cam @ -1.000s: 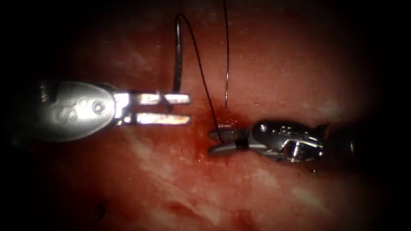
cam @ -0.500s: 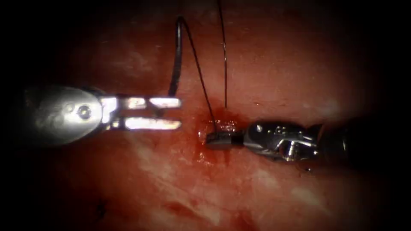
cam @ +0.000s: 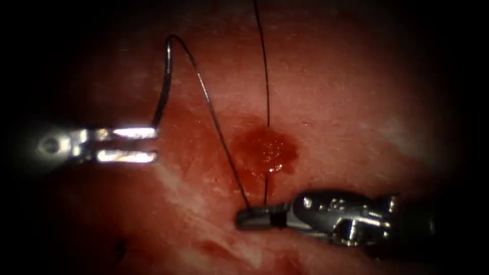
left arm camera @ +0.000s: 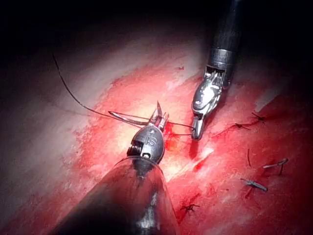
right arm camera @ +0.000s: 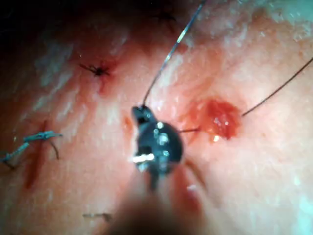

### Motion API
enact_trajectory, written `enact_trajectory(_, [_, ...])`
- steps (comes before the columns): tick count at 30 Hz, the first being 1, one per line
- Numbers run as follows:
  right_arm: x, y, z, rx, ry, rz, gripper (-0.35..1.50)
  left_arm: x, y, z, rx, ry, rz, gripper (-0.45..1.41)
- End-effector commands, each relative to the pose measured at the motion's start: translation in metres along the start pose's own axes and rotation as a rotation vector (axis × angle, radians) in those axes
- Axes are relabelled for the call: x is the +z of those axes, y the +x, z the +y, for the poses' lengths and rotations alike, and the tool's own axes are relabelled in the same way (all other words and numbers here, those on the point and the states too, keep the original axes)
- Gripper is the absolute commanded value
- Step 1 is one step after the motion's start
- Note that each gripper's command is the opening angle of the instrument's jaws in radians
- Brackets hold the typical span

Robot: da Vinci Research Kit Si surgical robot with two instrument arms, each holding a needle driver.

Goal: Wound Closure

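The left needle driver [cam: 133, 145] grips the curved needle [cam: 164, 86] at its lower end, the needle arching toward twelve o'clock, clear of the tissue [cam: 356, 91]. The right needle driver [cam: 253, 218], at five o'clock from it, is closed on the thread [cam: 214, 117], below the red fluid [cam: 265, 151].

Dim, heavily vignetted endoscope view; glare on left tool [cam: 127, 145]; blurred right-wrist foreground.

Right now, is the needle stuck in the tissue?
No. The needle is clear of the tissue, gripped by the left claw.
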Motion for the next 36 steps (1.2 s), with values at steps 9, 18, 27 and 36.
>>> enact_trajectory(9, [0.0006, -0.0001, -0.0009, -0.060, 0.001, 0.058, 0.09, -0.0016, -0.0016, -0.0002, -0.009, 0.038, -0.013, -0.45])
enact_trajectory(18, [-0.0019, -0.0012, 0.0053, -0.135, -0.173, 0.077, 1.24, -0.0048, -0.0031, -0.0022, -0.024, 0.098, -0.031, -0.45])
enact_trajectory(27, [-0.0002, -0.0024, 0.0068, -0.220, -0.208, 0.070, 1.19, -0.0048, -0.0040, -0.0036, -0.031, 0.126, -0.039, -0.45])
enact_trajectory(36, [0.0000, -0.0038, 0.0071, -0.302, -0.160, 0.050, -0.35, -0.0047, -0.0048, -0.0041, -0.037, 0.139, -0.047, -0.45])
